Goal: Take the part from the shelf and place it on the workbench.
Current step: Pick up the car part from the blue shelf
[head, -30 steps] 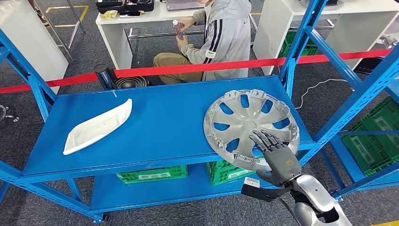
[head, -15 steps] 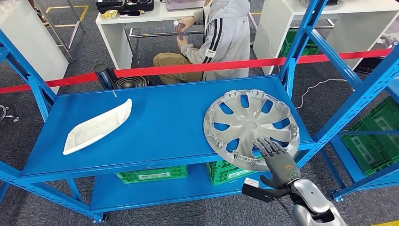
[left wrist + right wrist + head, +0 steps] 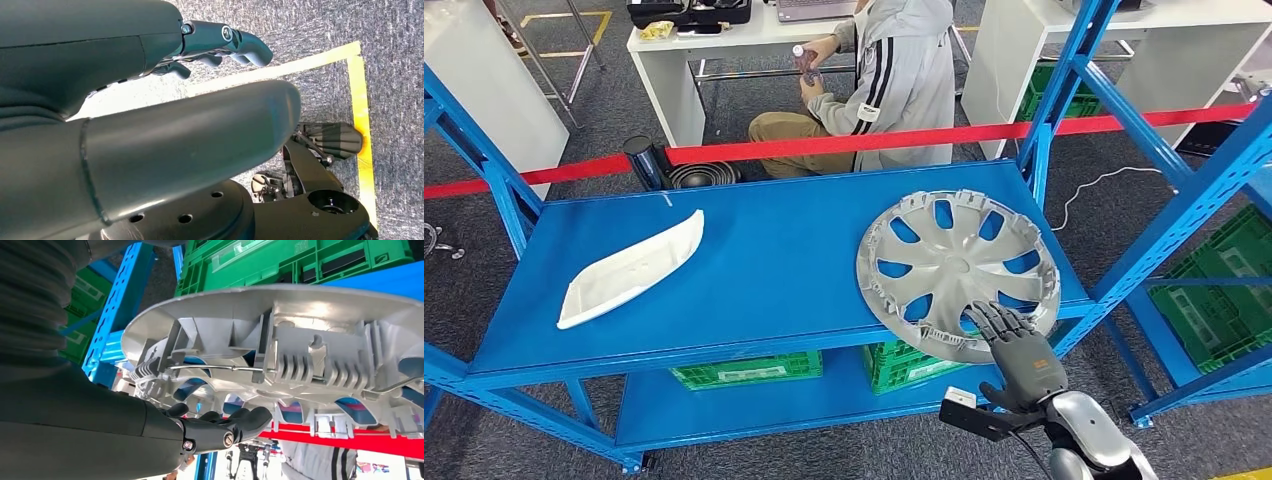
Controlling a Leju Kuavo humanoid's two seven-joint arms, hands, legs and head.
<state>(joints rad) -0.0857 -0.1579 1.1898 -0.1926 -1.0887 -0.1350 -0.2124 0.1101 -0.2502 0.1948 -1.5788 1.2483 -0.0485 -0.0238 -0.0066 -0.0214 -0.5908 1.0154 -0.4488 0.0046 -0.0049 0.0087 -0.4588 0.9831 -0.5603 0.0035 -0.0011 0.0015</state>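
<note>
A silver hubcap (image 3: 954,265) lies face down on the blue shelf (image 3: 764,250) at the right, its near rim hanging over the shelf's front edge. My right hand (image 3: 1019,355) is at that near rim with its fingers (image 3: 994,318) lying on top of the edge and the thumb spread off below, not closed around it. In the right wrist view the hubcap (image 3: 300,340) shows its ribbed inner side and wire ring, with my dark fingers (image 3: 225,427) stretched along it. My left hand (image 3: 125,100) hangs over the floor and holds nothing.
A white curved part (image 3: 629,270) lies on the shelf's left side. Blue uprights (image 3: 1064,80) frame the shelf at the right. Green crates (image 3: 744,370) sit on the level below, more (image 3: 1214,300) at the right. A seated person (image 3: 894,80) is behind red barrier tape (image 3: 824,148).
My right hand has slid back toward me, from the hubcap's spokes to its near rim. The hubcap has stayed in place.
</note>
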